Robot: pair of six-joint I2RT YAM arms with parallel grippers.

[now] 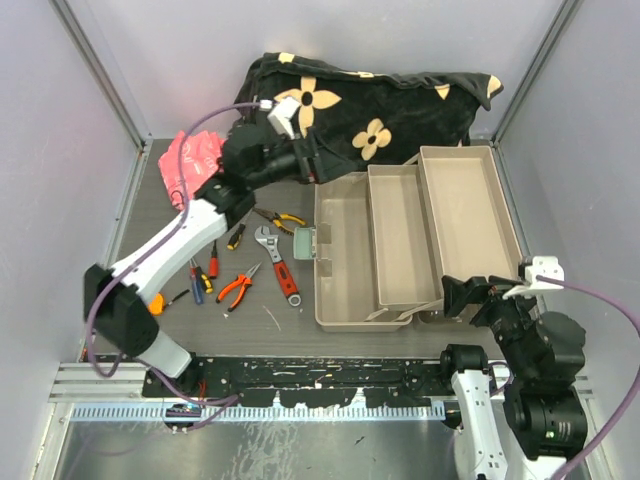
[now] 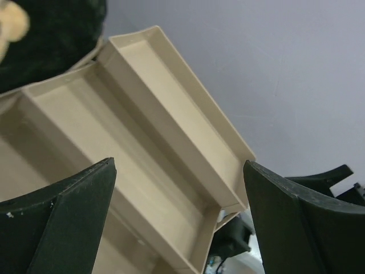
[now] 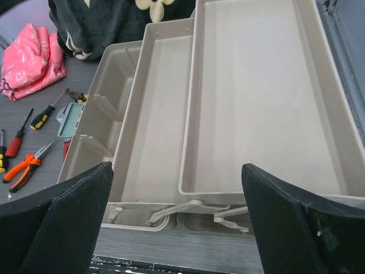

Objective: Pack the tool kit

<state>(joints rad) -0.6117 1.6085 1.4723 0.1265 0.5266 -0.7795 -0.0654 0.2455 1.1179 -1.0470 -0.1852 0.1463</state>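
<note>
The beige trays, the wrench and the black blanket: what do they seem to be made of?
Beige trays: probably moulded plastic, matte, by their uniform colour, thin walls and rounded corners. Wrench: bare shiny metal head, likely steel; red handle looks like a rubber or plastic cover. Black blanket: soft fabric, perhaps fleece, since it lies in folds and reflects no light.

Beige toolbox [image 1: 345,260] unfolded (trays [image 1: 455,215] stepped rightward), pliers [image 1: 238,287] and wrench [image 1: 278,264] beside it

pale grey walls [image 1: 60,200] around dark tabletop [image 1: 290,337]
</note>
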